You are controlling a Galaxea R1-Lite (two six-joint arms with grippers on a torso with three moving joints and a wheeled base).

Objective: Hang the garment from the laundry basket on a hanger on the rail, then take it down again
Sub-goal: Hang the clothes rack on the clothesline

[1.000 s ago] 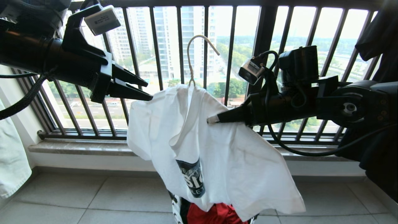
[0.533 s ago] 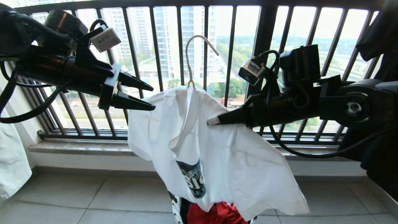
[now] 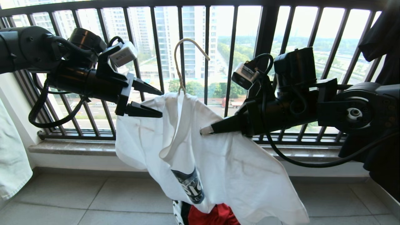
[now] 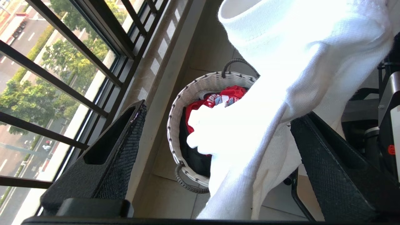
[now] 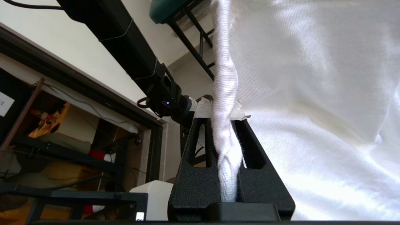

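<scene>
where laundry basket (image 4: 200,90) sits, red cloth (image 4: 229,93) inside, garment (image 3: 218,162) overhanging

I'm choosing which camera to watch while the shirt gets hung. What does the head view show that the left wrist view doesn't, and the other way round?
Only the head view shows the hanger hook above the shirt, the chest print, and the right end effector shut on the shirt. Only the left wrist view shows much of the basket rim with its handles. Both show the shirt, the open left end effector, the red cloth and the window bars.
</scene>
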